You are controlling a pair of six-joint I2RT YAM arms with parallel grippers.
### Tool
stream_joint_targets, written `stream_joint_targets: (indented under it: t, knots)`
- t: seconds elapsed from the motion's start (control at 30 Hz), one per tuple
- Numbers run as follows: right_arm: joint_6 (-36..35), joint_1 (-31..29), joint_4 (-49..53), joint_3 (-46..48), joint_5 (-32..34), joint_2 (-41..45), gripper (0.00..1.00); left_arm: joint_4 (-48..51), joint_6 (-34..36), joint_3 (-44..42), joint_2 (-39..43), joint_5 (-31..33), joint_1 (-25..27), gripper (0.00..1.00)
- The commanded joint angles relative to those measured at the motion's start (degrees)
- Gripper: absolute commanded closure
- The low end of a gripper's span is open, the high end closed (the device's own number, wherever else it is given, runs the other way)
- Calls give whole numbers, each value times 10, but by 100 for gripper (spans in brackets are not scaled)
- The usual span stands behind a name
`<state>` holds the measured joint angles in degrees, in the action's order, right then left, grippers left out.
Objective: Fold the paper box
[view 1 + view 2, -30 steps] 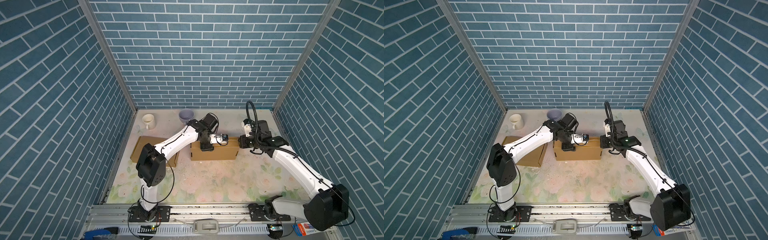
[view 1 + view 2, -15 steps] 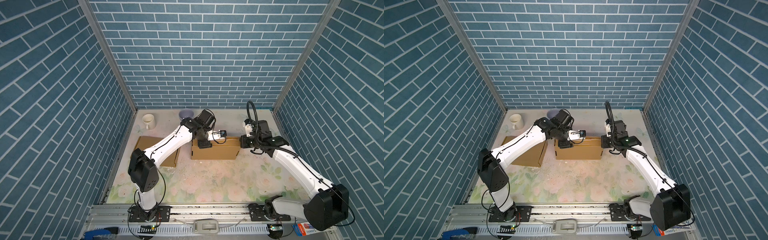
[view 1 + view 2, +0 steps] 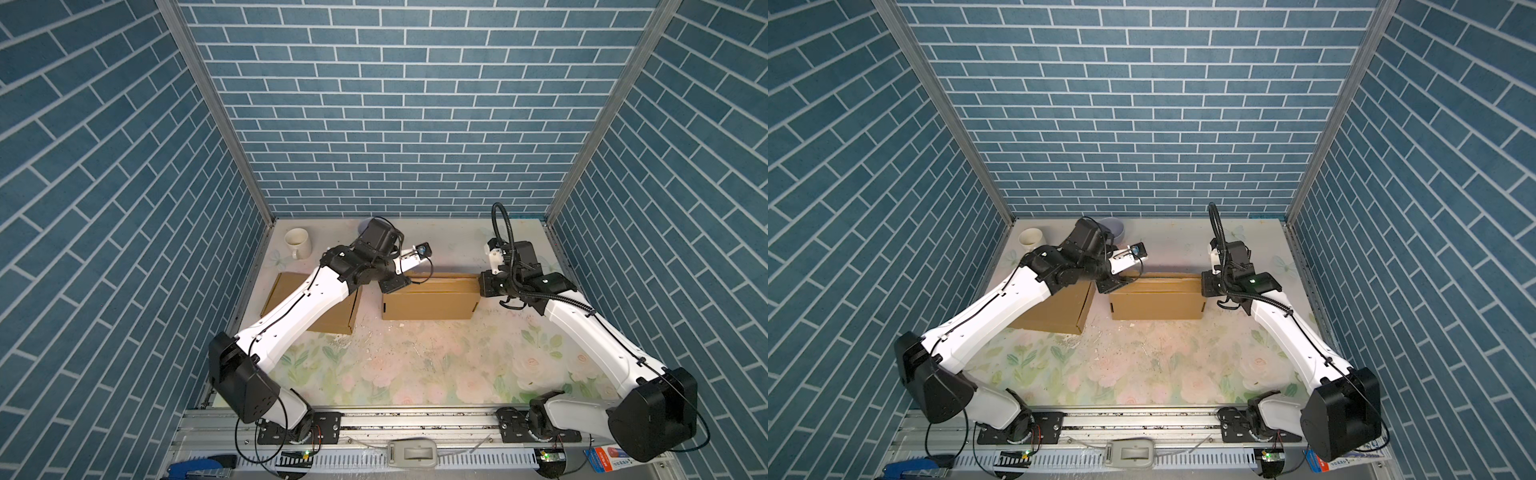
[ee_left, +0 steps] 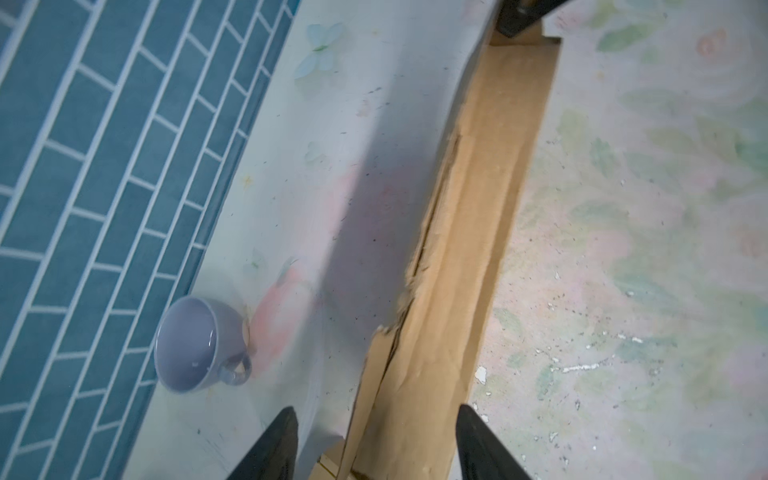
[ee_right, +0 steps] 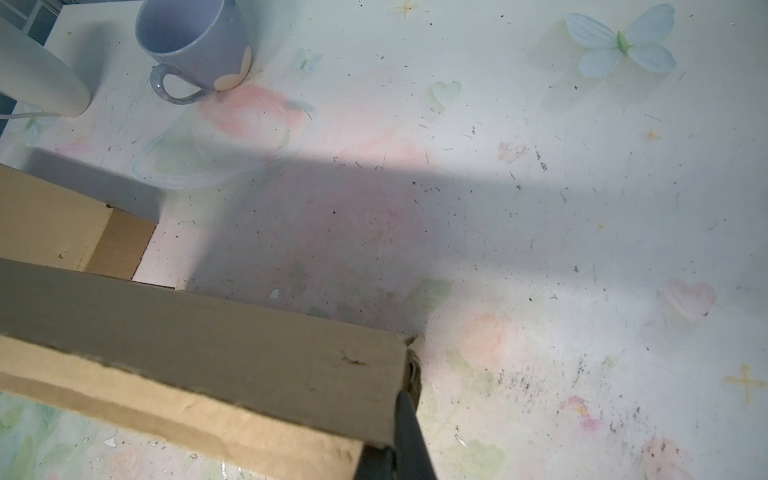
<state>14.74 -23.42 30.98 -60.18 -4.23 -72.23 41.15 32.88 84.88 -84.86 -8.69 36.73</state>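
Note:
The paper box (image 3: 428, 299) (image 3: 1156, 301) is a long brown carton standing across the middle of the mat, its top flaps lying down with a rough seam. My left gripper (image 3: 395, 284) (image 3: 1111, 284) is at its left end. In the left wrist view this gripper (image 4: 376, 444) is open, its black fingers (image 4: 274, 449) astride the box (image 4: 469, 249) and apart from it on the cup side. My right gripper (image 3: 484, 284) (image 3: 1206, 284) is at the right end. In the right wrist view it (image 5: 395, 449) is shut on the end wall of the box (image 5: 208, 357).
A second, flatter cardboard box (image 3: 316, 303) (image 3: 1059, 311) lies to the left under my left arm. A white mug (image 3: 298, 243) (image 3: 1032, 239) and a lavender cup (image 3: 1115, 228) (image 4: 199, 345) (image 5: 195, 37) stand near the back wall. Brick walls enclose three sides.
My left gripper has risen and moved a little leftward over the box's left end, and that arm's shoulder and elbow have swung. The right arm and the box have stayed put.

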Motion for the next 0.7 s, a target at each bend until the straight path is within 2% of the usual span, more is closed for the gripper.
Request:
stream_joint_targets:
  t: [0.0, 0.13, 0.33, 0.53, 0.67]
  knots:
    - [12, -7, 58, 13, 14, -17, 100, -26, -98, -29, 40, -44, -41, 41]
    - [11, -9, 56, 15, 17, -18, 100, -37, -122, -88, 82, -85, -75, 43]
    - [6, -11, 58, 18, 20, -19, 100, -73, -186, -115, 75, -155, -138, 40]
    - [8, -12, 57, 19, 21, -17, 100, -119, -220, -141, 58, -164, -141, 37]
    - [6, -13, 58, 18, 22, -18, 100, -118, -219, -144, 48, -155, -151, 40]
